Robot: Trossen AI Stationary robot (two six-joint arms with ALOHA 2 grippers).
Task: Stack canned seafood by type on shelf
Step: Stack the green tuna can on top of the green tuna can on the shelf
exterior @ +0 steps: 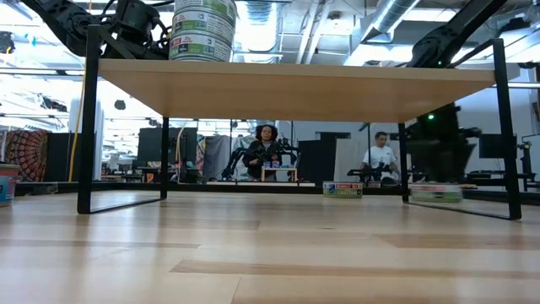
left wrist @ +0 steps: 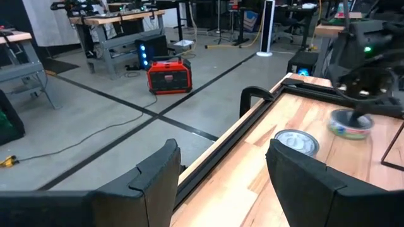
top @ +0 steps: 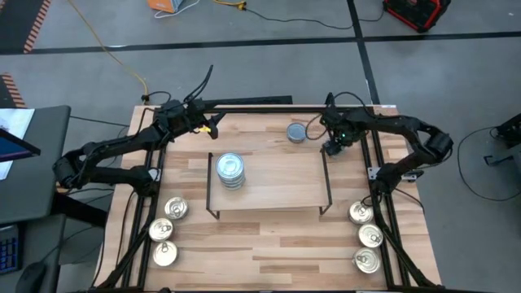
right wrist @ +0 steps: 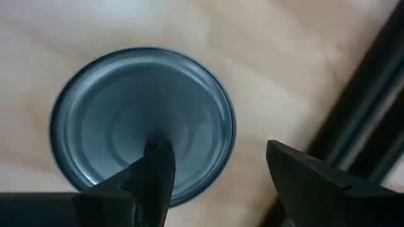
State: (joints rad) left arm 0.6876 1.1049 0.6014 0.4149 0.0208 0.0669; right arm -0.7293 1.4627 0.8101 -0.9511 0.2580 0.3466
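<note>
The shelf (top: 269,191) stands mid-table with a stack of blue-grey-lidded tins (top: 230,169) on its left part, also seen in the low view (exterior: 204,29). One blue-grey tin (top: 297,132) sits on the table behind the shelf. Another blue-grey tin (right wrist: 142,126) lies under my right gripper (right wrist: 218,164), which stands open by the shelf's far right corner (top: 332,148), pointing steeply down. Silver-gold tins sit in threes near the front left (top: 161,230) and front right (top: 370,236). My left gripper (left wrist: 224,183) is open and level at the far left (top: 213,129). My right gripper comes at the blue-grey tin from above, pointing steeply down. One finger (right wrist: 154,167) stands over the lid (right wrist: 126,120) and the other finger (right wrist: 297,170) stands outside the rim. Whether either touches the tin I cannot tell.
A black frame rail (top: 269,107) runs along the table's far edge, and black rails run down both sides (top: 383,220). The shelf's thin black legs (exterior: 88,118) stand on the tabletop. Bare wood lies in front of the shelf (top: 269,244).
</note>
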